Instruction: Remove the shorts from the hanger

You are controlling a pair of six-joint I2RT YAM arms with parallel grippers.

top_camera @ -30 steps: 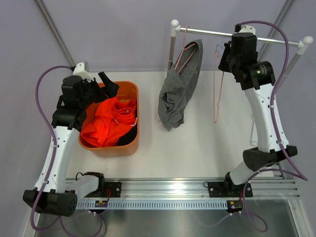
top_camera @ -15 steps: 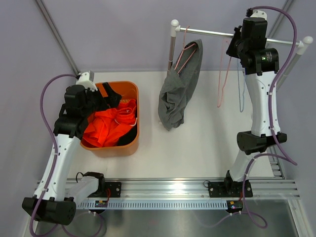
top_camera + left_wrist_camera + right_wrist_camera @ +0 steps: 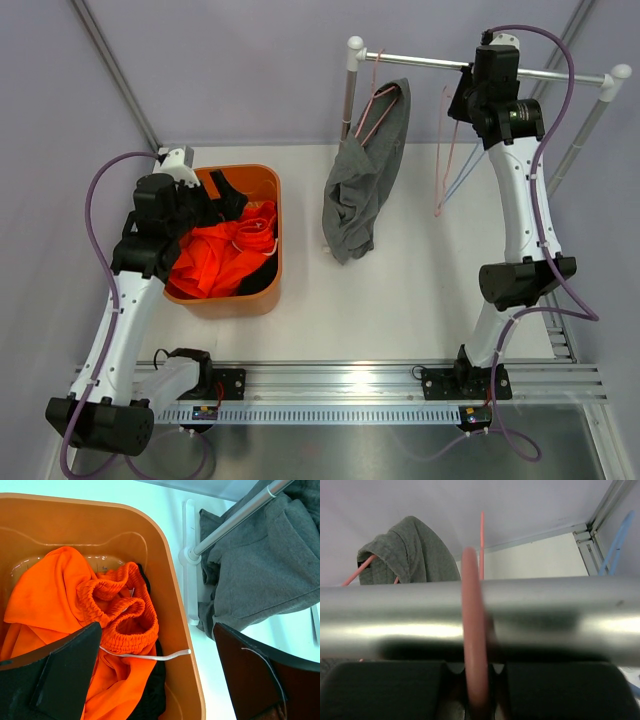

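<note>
Right claw (image 3: 477, 682) has swung back to the rail (image 3: 570, 615), clamped on the empty pink hanger (image 3: 472, 620) hooked there; left claw (image 3: 157, 655) gapes over the bin (image 3: 245, 300); grey shorts (image 3: 360, 190) remain hung, outstanding.

Orange plastic bin (image 3: 225, 303) sat on the left of the white table (image 3: 400, 300). The rack stood at the far right: a metal bar (image 3: 430, 66) ran level between two white-capped uprights, the left upright (image 3: 348, 95) planted on a flat white foot (image 3: 190, 580) just beside the bin's wall. A pink hanger (image 3: 440, 175) was hooked over the bar, with what looked like a pale blue hanger (image 3: 618, 540) close by; its hook was not clearly seen. A slotted aluminium rail (image 3: 340, 378) ran along the table's near edge. Lilac walls (image 3: 230, 70) stood behind.
</note>
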